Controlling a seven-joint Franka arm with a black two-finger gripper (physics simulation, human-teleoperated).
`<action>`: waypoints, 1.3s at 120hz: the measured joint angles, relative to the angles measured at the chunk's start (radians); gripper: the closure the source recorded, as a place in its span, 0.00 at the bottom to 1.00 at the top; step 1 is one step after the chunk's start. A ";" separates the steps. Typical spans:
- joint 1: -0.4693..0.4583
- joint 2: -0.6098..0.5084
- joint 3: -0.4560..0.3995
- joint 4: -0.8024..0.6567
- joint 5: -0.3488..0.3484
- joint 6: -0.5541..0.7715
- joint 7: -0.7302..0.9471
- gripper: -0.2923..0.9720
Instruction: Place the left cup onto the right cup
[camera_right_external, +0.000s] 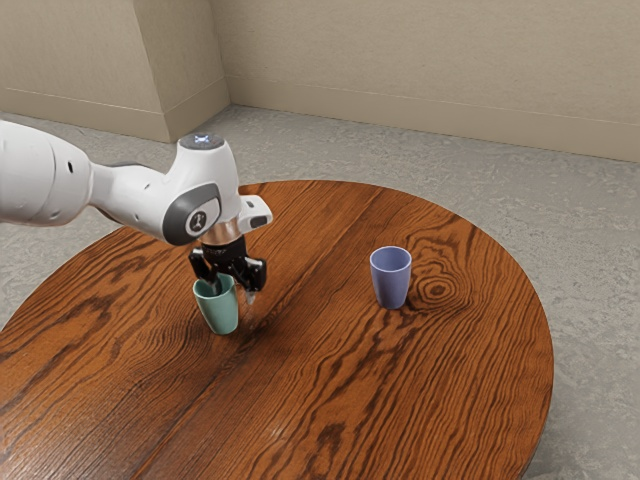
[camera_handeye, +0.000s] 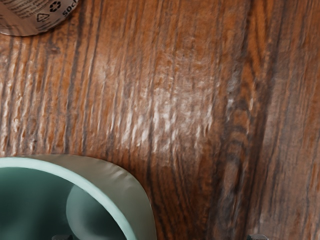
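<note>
Clearly, spread claw (camera_right_external: 232, 291) straddles rim of green cup (camera_right_external: 220, 313), blue cup (camera_right_external: 390, 277) well apart.

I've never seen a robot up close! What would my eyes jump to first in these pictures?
First, the big white robot arm reaching in from the exterior view's left. Its black gripper is open over the rim of a green cup, with one finger dipping inside. Next, a lone blue cup stands upright toward the exterior view's right. Under it all is a round wooden table with bold swirly grain.
</note>
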 joint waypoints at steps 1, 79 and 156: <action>0.000 0.000 0.000 0.000 0.000 0.001 0.000 0.45; 0.000 0.014 0.003 0.000 0.000 0.010 -0.008 0.83; -0.001 -0.045 -0.154 0.157 0.034 -0.184 -0.071 0.85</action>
